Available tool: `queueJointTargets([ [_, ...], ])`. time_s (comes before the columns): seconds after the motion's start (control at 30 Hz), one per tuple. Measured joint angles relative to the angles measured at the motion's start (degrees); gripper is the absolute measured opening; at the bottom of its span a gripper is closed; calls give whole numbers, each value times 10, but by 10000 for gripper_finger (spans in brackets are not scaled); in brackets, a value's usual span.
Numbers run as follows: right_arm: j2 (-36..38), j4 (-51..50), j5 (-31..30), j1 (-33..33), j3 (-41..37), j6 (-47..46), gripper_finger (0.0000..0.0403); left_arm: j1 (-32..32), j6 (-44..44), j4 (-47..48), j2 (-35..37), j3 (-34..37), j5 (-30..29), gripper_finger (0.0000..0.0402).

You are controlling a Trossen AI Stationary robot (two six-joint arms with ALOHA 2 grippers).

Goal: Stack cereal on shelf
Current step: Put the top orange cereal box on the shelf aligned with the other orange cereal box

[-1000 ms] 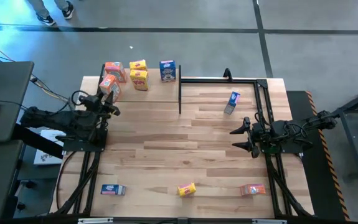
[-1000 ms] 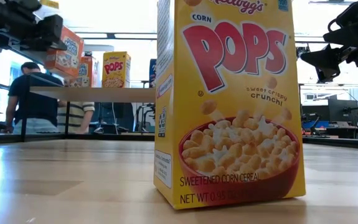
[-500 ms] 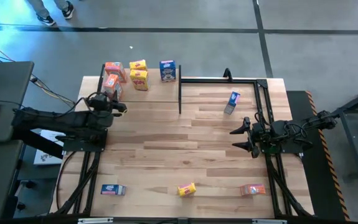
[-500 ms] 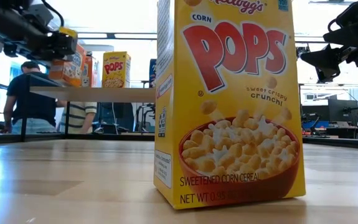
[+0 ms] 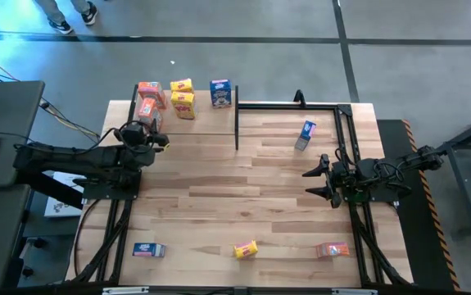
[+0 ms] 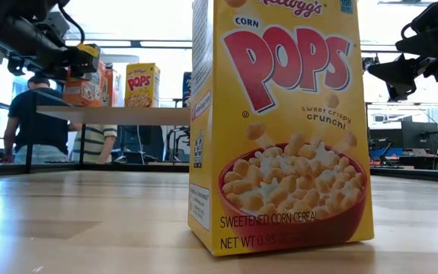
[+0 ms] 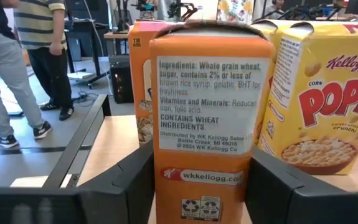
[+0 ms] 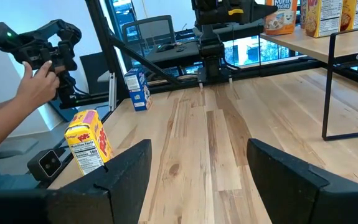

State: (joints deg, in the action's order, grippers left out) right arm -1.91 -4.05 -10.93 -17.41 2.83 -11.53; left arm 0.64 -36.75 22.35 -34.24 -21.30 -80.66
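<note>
Now | left tool (image 7: 200, 186) (fingers flanking) orange-red cereal box (image 7: 207, 118) | shelf (image 5: 210, 121)

Left gripper (image 5: 147, 138) far-left, jaws parted; right gripper (image 5: 319, 182) wide open, right-side.

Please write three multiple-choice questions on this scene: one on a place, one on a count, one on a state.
1. Where is the left end effector? A at the shelf; B at the table's front edge; C beside the right arm.
2. Yellow boxes on the shelf? A one; B two; C three.
3. The right end effector is: A gripping a blue box; B gripping a yellow box; C open, empty.
A: it is at an orange box there. B: two show there. C: its fingers are spread around nothing.
</note>
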Motion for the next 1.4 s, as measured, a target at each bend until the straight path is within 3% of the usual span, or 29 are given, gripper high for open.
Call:
queueJointTargets([
  [0.23, 0, 0, 0, 0, 0, 0, 256, 1, 10, 0, 1, 0, -6, 233],
  [0.57, 0, 0, 0, 0, 0, 0, 256, -13, 25, -12, 20, 0, -9, 242],
  [1.4, 0, 0, 0, 0, 0, 0, 256, -29, 430, -371, 77, 0, -21, 242],
])
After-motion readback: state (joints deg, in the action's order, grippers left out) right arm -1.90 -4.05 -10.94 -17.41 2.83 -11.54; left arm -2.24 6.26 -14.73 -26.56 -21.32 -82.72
